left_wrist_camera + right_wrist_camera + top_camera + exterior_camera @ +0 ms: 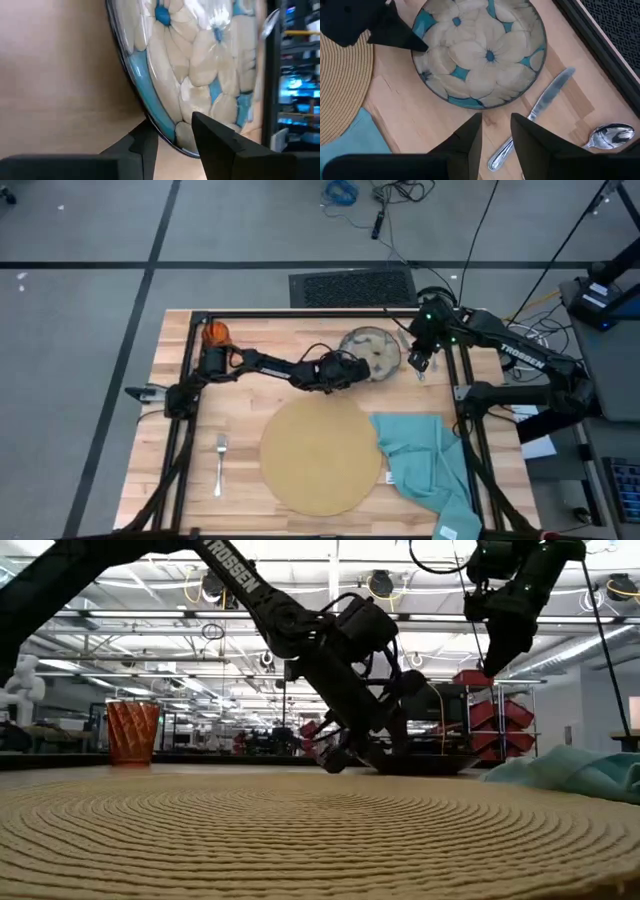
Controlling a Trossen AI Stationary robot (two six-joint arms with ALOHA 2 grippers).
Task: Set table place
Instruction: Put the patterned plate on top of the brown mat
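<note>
The plate [372, 350], patterned with cream flowers on teal, lies at the table's far middle, beyond the round tan mat [320, 455]. My left gripper [352, 370] reaches in from the left and is open around the plate's rim. My right gripper [496, 130] hovers open above the table just right of the plate, over a silver knife [540, 105] and spoon [610, 136]. A teal napkin [425, 460] lies crumpled on the table, its left edge overlapping the mat's right edge. A fork [220, 460] lies left of the mat. The orange cup [215, 333] stands at the far left. My left gripper has the plate's left rim [167, 131] between its two fingers, one finger [215, 140] over the inside and the other [145, 147] at the outer edge. The fingers come in low from the table's left. The plate looks level; I cannot tell whether it still rests on the table.
A black frame [300, 317] runs along the table's far edge and down both sides. Bare wood lies between fork and mat and left of the plate. The right arm's base [500, 395] stands at the table's right edge.
</note>
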